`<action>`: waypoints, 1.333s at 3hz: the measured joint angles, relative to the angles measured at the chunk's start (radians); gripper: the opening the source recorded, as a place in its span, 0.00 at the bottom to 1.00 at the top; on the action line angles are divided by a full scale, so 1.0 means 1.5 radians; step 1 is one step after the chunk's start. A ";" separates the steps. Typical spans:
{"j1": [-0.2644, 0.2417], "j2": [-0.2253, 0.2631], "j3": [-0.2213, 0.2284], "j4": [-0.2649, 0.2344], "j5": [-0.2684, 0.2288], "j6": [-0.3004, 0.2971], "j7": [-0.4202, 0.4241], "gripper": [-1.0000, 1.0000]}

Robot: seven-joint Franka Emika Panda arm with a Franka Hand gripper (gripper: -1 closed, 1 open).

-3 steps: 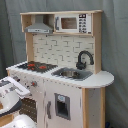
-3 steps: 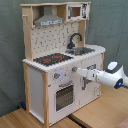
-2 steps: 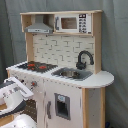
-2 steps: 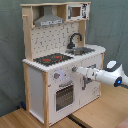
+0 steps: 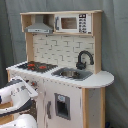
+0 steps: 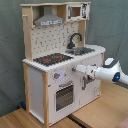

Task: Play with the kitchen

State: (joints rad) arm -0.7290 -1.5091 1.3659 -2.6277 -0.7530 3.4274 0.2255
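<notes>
We see the kitchen (image 5: pixel 60 70) standing upright in both exterior views, a white and light-wood toy unit resting on a wooden table (image 6: pixel 100 115) in the second exterior view. Its front face lies directly ahead of the fingers (image 6: pixel 75 69), which reach in from the second exterior view's right and meet the panel just below the counter edge, near the knobs (image 6: pixel 56 76). Whether the fingers are spread or pressed together we cannot tell, since their tips merge with the white panel.

Above the fingers sits the black hob (image 6: pixel 52 59) with its red rings. Further up and to the second exterior view's right of the fingers are the sink (image 6: pixel 86 50) and the black faucet (image 6: pixel 75 40). Below the fingers, to the second exterior view's left, is the oven door (image 6: pixel 64 95) with its dark window. High above them hang the grey hood (image 6: pixel 48 20) and the upper cabinets (image 6: pixel 77 11).

In the first exterior view the white arm (image 5: pixel 17 97) fills the lower left corner, beside the kitchen's front; the fingers themselves are not clear there.
</notes>
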 joint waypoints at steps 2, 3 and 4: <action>-0.091 0.000 0.025 0.067 0.027 0.034 -0.030 1.00; -0.093 0.000 0.023 0.075 0.030 0.034 -0.033 1.00; -0.093 0.000 0.022 0.075 0.030 0.034 -0.033 0.00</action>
State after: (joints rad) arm -0.8691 -1.5097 1.3992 -2.5147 -0.7076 3.4777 0.1758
